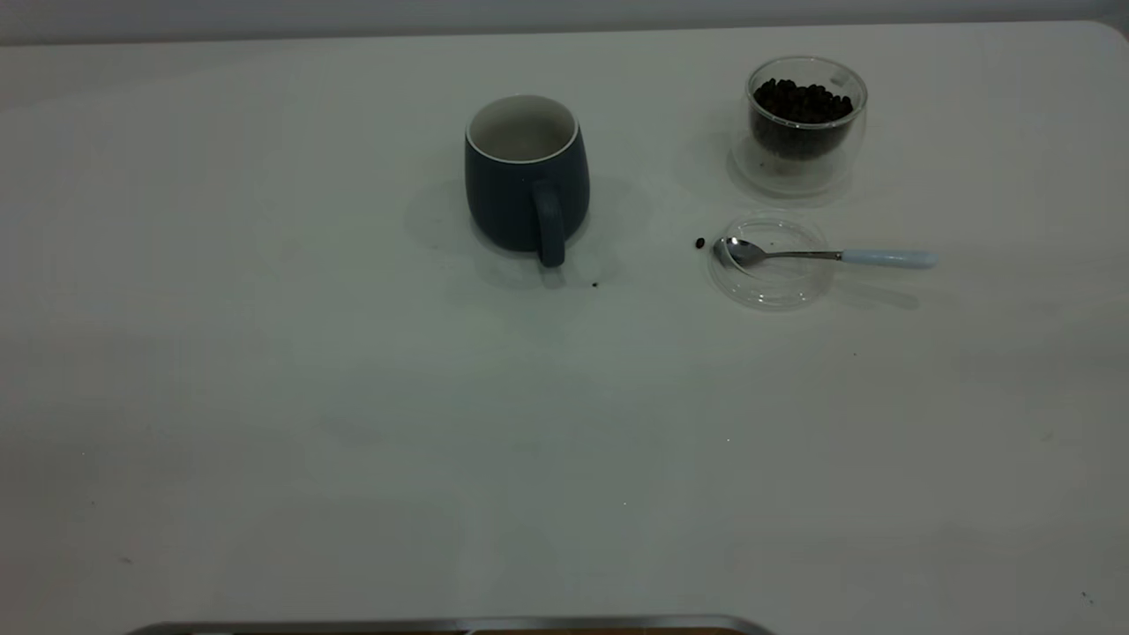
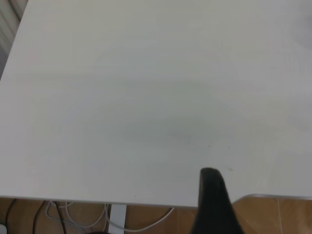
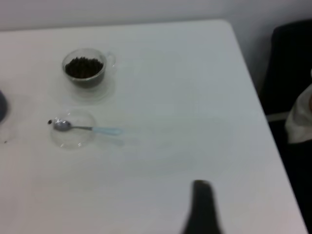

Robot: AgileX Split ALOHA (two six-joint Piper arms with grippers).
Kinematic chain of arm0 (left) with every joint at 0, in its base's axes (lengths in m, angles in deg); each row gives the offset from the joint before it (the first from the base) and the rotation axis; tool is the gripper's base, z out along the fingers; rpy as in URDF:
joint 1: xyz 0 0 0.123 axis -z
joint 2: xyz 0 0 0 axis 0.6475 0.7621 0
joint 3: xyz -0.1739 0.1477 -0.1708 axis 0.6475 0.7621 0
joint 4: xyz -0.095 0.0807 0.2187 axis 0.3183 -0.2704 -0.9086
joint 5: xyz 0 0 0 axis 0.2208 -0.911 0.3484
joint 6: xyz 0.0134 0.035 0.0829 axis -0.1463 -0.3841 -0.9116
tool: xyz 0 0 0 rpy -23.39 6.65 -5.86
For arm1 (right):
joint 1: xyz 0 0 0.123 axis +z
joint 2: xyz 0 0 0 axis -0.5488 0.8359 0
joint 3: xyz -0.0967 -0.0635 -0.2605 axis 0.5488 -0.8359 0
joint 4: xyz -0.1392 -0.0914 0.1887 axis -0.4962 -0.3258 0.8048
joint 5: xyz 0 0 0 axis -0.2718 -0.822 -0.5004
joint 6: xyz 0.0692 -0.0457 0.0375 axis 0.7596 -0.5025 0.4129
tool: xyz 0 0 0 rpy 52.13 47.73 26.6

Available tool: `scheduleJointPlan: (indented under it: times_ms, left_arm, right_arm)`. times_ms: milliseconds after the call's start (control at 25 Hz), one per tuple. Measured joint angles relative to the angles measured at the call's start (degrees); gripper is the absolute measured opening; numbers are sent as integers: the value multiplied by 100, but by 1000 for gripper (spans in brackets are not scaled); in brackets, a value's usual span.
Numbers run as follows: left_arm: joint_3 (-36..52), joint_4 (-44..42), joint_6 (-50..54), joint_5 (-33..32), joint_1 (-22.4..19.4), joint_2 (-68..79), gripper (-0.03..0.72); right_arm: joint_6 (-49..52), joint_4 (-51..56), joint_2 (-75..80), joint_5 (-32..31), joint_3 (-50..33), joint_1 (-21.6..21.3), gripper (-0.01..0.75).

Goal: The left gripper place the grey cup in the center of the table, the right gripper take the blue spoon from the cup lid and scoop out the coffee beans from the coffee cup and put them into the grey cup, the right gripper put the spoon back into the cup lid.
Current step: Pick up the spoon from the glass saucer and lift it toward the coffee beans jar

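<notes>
In the exterior view neither arm was in sight. The grey cup point(image 1: 527, 176) stood upright near the middle of the white table point(image 1: 265, 397), its handle turned toward the camera and its pale inside showing no contents that could be made out. Well to its right, toward the far edge, the glass coffee cup point(image 1: 804, 119) held a dark heap of coffee beans point(image 1: 801, 101). Just in front of it lay the clear cup lid point(image 1: 772, 262), with the bowl of the blue spoon point(image 1: 825, 256) resting in it and the pale blue handle reaching out past the rim to the right. One stray bean point(image 1: 699, 242) lay on the table just left of the lid. In the left wrist view only a single dark finger of the left gripper point(image 2: 214, 202) showed, over the bare table's near edge, so I could not tell whether it was spread or closed. In the right wrist view the right gripper point(image 3: 202, 207) likewise showed one dark finger, well apart from the spoon point(image 3: 87, 128), lid point(image 3: 73, 131) and coffee cup point(image 3: 85, 68); its grasp could not be told either.
</notes>
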Motion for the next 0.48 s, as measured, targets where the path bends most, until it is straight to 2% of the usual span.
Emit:
scheduleJointPlan:
  times_ms: [80,160,480]
  left_arm:
    - [0,0,0,0,0,0,567]
    - [0,0,0,0,0,0,567]
    - [0,0,0,0,0,0,567]
  right_arm:
    - [4,217,641,343,140,0,726]
    - [-9,535,1414,801,239,0,739]
    - [-226,1792,4247,2479,425,0,688]
